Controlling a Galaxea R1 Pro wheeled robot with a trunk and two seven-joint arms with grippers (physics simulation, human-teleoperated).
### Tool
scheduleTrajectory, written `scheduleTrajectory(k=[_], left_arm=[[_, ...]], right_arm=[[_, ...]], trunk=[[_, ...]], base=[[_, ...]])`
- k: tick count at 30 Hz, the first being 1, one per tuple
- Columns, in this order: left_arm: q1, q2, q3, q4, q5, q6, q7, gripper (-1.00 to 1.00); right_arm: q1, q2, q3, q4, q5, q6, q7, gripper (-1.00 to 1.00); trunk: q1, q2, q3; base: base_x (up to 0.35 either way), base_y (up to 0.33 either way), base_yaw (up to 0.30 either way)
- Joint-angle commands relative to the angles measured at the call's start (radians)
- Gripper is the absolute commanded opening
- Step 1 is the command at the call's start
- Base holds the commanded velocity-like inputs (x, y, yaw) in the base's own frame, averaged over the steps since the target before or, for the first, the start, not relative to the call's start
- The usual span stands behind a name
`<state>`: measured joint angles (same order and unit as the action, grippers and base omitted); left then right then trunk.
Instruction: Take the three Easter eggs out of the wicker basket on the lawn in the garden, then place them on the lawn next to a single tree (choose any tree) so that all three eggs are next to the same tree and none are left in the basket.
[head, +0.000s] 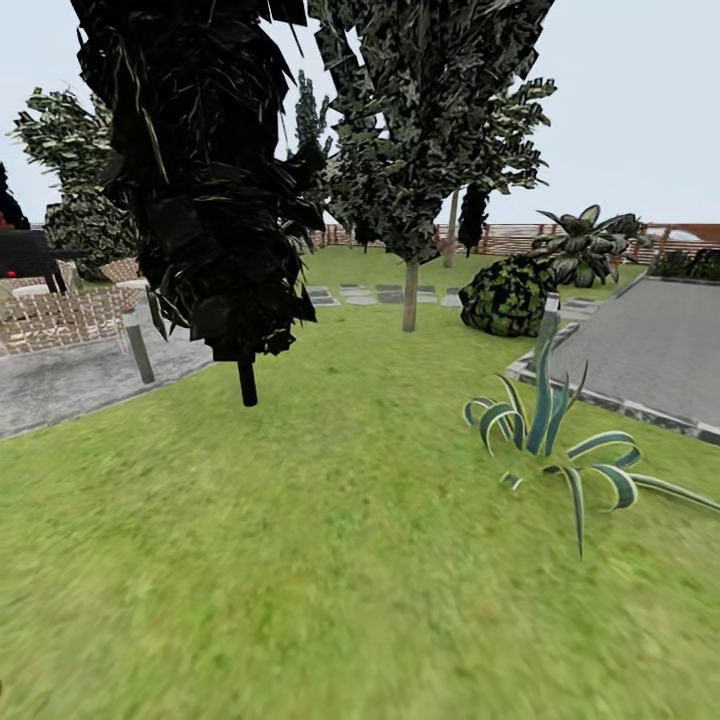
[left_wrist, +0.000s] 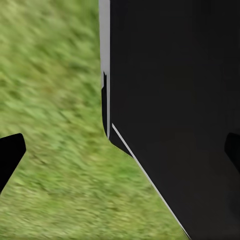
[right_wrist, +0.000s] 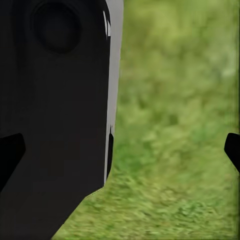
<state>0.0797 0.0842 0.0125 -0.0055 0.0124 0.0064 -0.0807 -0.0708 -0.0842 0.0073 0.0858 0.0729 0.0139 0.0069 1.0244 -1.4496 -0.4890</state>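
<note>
From my head I look across the lawn (head: 300, 560), a broad stretch of mottled green grass running ahead of me. A tree (head: 215, 180) with a dense, near-black blocky crown stands ahead to the left, its short dark trunk meeting the grass near the edge of a grey paved area (head: 70, 385). A second tree (head: 410, 150) with a thin pale trunk stands farther back, toward the middle. A striped spiky agave (head: 555, 440) grows on the grass to the right, just beside a grey paved patch (head: 650, 350). A fence (head: 500, 238) runs along the far side of the garden. My left pincer (left_wrist: 120, 150) hangs over the grass with its fingertips (left_wrist: 10, 152) spread wide at the frame's edges; nothing sits between them, and part of my own dark body (left_wrist: 175, 110) lies beyond. My right pincer (right_wrist: 120, 150) is likewise spread wide and holds nothing, with grass and my dark body (right_wrist: 55, 110) behind it.
</note>
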Motion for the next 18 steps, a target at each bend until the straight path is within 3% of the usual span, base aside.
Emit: scheduleTrajectory(k=[1, 18], left_arm=[[0.0, 0.0, 0.001, -0.001, 0.001, 0.001, -0.004, 1.0], [0.0, 0.0, 0.001, -0.001, 0.001, 0.001, -0.004, 1.0]], right_arm=[[-0.001, 0.0, 0.0, 0.002, 0.008, 0.001, 0.001, 1.0], [-0.001, 0.0, 0.0, 0.002, 0.007, 0.001, 0.001, 1.0]], trunk=[[0.001, 0.0, -0.001], [0.001, 0.0, -0.001]], base=[[0.338, 0.084, 0.161], [0.338, 0.084, 0.021]])
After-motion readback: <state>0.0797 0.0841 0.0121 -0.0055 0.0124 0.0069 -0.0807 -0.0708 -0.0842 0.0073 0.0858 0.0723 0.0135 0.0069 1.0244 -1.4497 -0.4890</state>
